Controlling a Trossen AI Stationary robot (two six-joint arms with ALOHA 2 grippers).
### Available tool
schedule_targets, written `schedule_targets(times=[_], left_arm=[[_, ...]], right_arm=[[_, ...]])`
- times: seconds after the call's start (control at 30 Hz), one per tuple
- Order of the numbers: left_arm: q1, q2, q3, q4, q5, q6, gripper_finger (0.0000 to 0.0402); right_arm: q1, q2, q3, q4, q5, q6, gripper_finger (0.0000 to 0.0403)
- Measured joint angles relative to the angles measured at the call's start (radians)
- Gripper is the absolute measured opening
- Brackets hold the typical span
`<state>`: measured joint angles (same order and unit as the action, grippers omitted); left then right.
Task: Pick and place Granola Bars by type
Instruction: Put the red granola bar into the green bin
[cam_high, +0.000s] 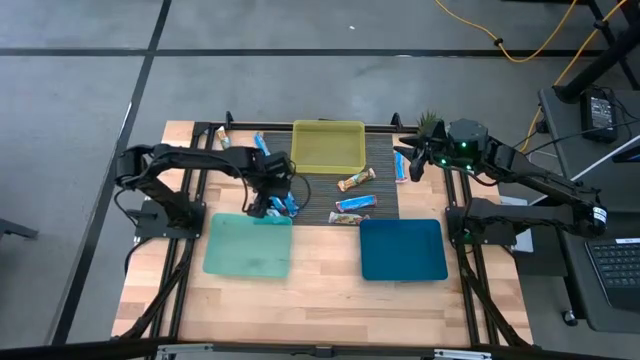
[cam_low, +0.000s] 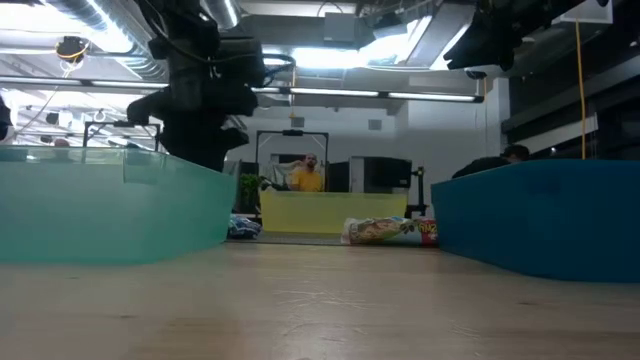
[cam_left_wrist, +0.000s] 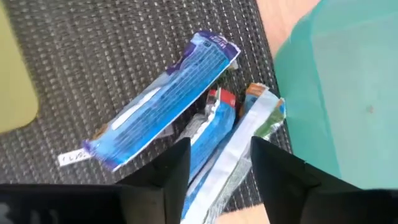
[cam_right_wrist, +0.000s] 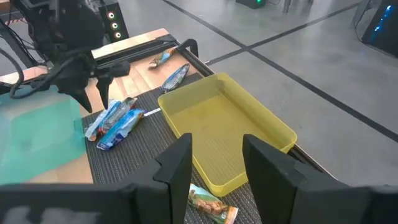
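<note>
Left gripper (cam_left_wrist: 214, 165) over the blue bars, fingers parted

I've got the left claw released, jaws straddling a blue bar and a silvery bar (cam_left_wrist: 239, 158) at the mat's edge, just at twelve o'clock of the teal tray (cam_high: 248, 247), probably so a short carry drops them in. Another blue bar (cam_left_wrist: 163, 106) lies alongside. The right gripper (cam_right_wrist: 214, 171) waits at two o'clock beside the yellow tray (cam_right_wrist: 249, 127), fingers apart, empty.
</note>
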<state>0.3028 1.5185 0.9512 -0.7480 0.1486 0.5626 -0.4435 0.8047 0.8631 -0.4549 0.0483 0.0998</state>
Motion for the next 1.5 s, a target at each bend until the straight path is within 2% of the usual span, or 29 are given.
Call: schedule_targets(times=[0.2,0.57,0.73,0.97,1.1,1.27,1.5], left_arm=[[-0.018,0.055,0.000,0.059,-0.003,-0.009,0.0173],[-0.020,0.139,0.000,0.091,0.002,-0.021,0.0158],[-0.020,0.147,0.000,0.090,0.002,-0.026,0.0128],[-0.020,0.147,0.000,0.090,0.006,-0.043,0.0048],[-0.020,0.147,0.000,0.090,0.043,-0.059,0.0008],[-0.020,0.147,0.010,0.057,0.058,-0.081,0.0007],[-0.020,0.127,0.112,-0.042,0.056,-0.070,0.0002]], right_arm=[[0.000,0.000,0.000,0.000,0.000,0.001,0.0145],[0.008,0.000,0.000,-0.006,-0.001,0.005,0.0145],[0.008,0.000,0.000,-0.030,-0.001,0.005,0.0145],[0.008,0.000,0.000,-0.033,-0.001,0.005,0.0145],[0.008,0.000,0.000,-0.033,-0.001,0.005,0.0145],[0.008,0.000,0.000,-0.033,-0.001,0.005,0.0145],[0.008,0.000,0.000,-0.033,-0.001,0.005,0.0145]])
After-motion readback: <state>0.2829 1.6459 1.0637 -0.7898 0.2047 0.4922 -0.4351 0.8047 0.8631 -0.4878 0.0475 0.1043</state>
